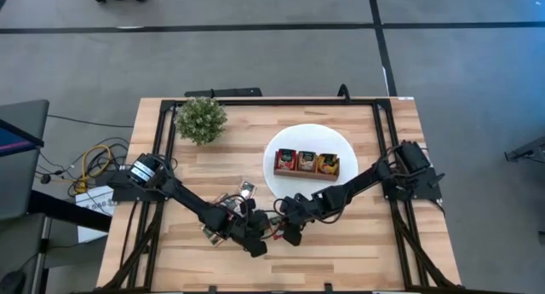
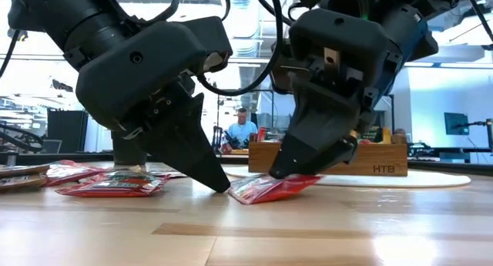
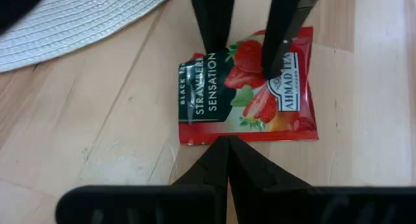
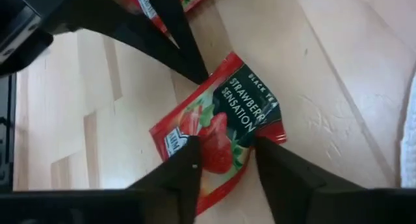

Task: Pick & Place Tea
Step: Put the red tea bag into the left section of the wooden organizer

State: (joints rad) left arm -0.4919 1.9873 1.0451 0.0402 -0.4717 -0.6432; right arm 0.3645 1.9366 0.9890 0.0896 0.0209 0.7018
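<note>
Pretty evenly lit from overhead in the high view, with only soft, short shadows under the arms on the table (image 1: pixel 341 243). The low view is heavily backlit: bright windows and ceiling lights from 10 to 2 o'clock blow out, so both arms go nearly black. The near tabletop is blurry at 6 o'clock. Wrist views are bright, the red sachet (image 3: pixel 250 87) crisp with slight foil sheen, own fingers soft and dark at 6 o'clock.

Two robot arms work at one table (image 1: pixel 358 251). One white plate (image 1: pixel 281 149) carries one wooden tray (image 1: pixel 306 175) with three compartments. One green plant (image 1: pixel 201 119) stands far left. The loose tea sachets (image 2: pixel 266 189) cannot be counted.
</note>
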